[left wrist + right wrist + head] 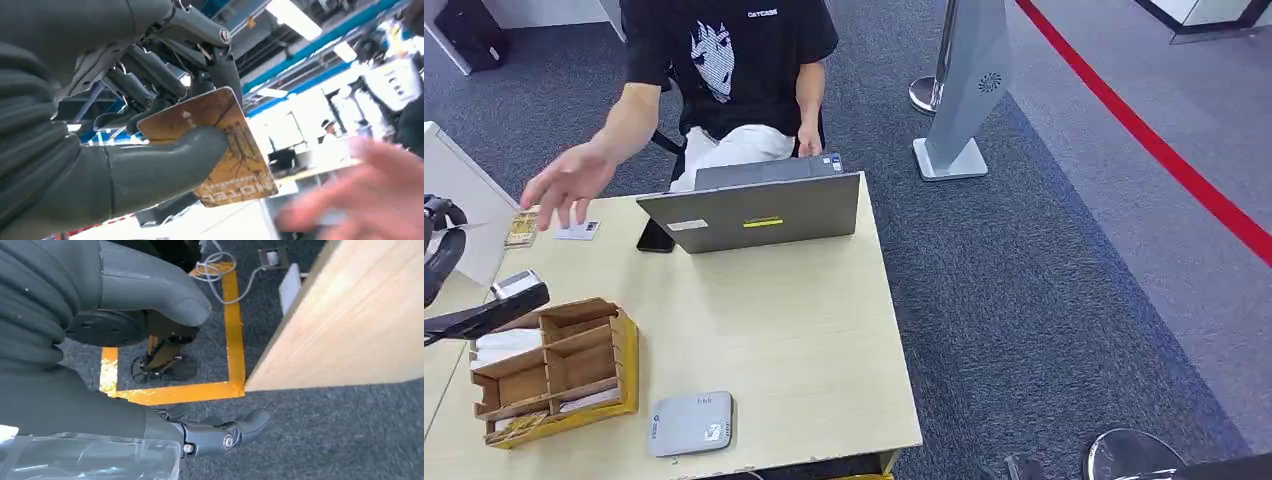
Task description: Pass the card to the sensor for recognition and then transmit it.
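The left hand (125, 125) pinches a worn yellow-brown card (220, 145) between its thick grey thumb and darker fingers (145, 85). The thumb presses across the card's face and the fingers back it from behind, so most of the card juts out past the fingertips, its printed lettering upside down in the left wrist view. Just beyond the card, a person's blurred open hand (370, 195) reaches toward it without clearly touching it.

In the head view the left hand (439, 245) sits at the far left edge, above the pale wooden surface (804, 340). The person's outstretched hand (569, 180) hovers near it, over a small white card (579, 230) and a yellowish card (521, 230) lying on the surface. A dark part of the robot's left arm juts out between the left hand and a wooden compartment organiser (554, 370). A grey flat card reader (690, 423) lies just beside the organiser, near the front edge. An open grey laptop (759, 210) stands at the far side, its back to the camera, with a dark phone (655, 237) touching its corner. The person sits behind it.

The right hand (150, 330) hangs beside the surface's edge (350, 325) over grey carpet marked with yellow tape (232, 340); it holds nothing, fingers loosely apart.
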